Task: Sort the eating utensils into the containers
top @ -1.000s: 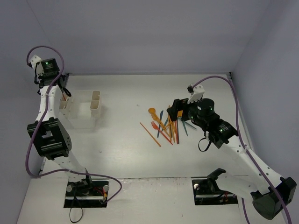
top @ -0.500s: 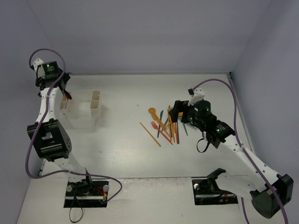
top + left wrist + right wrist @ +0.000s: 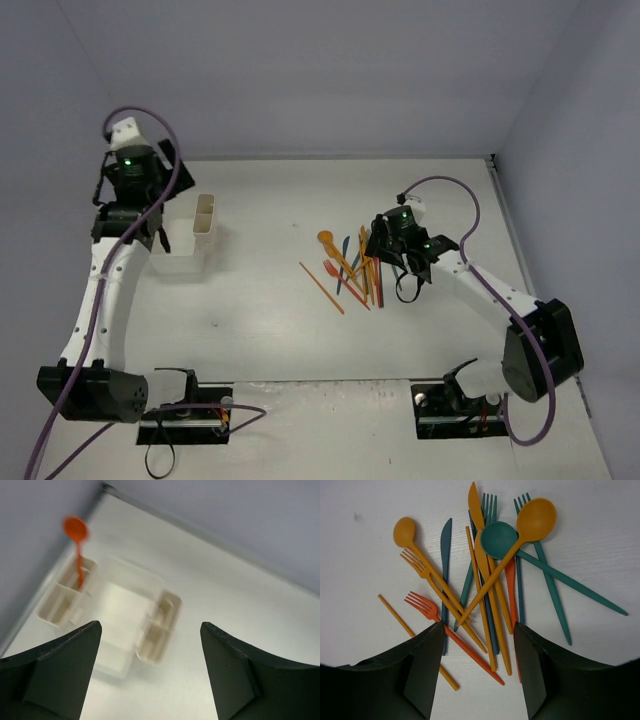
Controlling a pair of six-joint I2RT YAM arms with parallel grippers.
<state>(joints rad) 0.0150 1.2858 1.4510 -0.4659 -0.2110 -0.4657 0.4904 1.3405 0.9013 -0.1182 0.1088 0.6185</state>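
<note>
- Eating utensils (image 3: 490, 580): spoons, forks, knives and sticks in yellow, orange and teal are lying flat in a crossed heap on the right half of the tabletop (image 3: 260, 320), nearer its right edge than its left.
- Large yellow spoon (image 3: 536, 518): lying uppermost, its handle crossing several others.
- Orange fork (image 3: 422, 605) and one orange stick (image 3: 395, 613): lying at the fringe of the heap, less overlapped than the rest.
- Right gripper (image 3: 477, 627): hovering over the heap, fingers spread wide and gripping nothing.
- Containers (image 3: 204, 222): standing close to the far-left corner.
- Orange spoon (image 3: 76, 530): leaning bowl-up in a bin on the side towards the left edge.
- Left gripper (image 3: 150, 627): hanging above the containers, fingers wide apart and carrying nothing.
- Handling, as judged: the pieces are looking light, thin, stiff and slick. A pinch across a handle near mid-length seems best, starting with the top or fringe pieces. Crossed neighbours are likely to shift or lift along.
</note>
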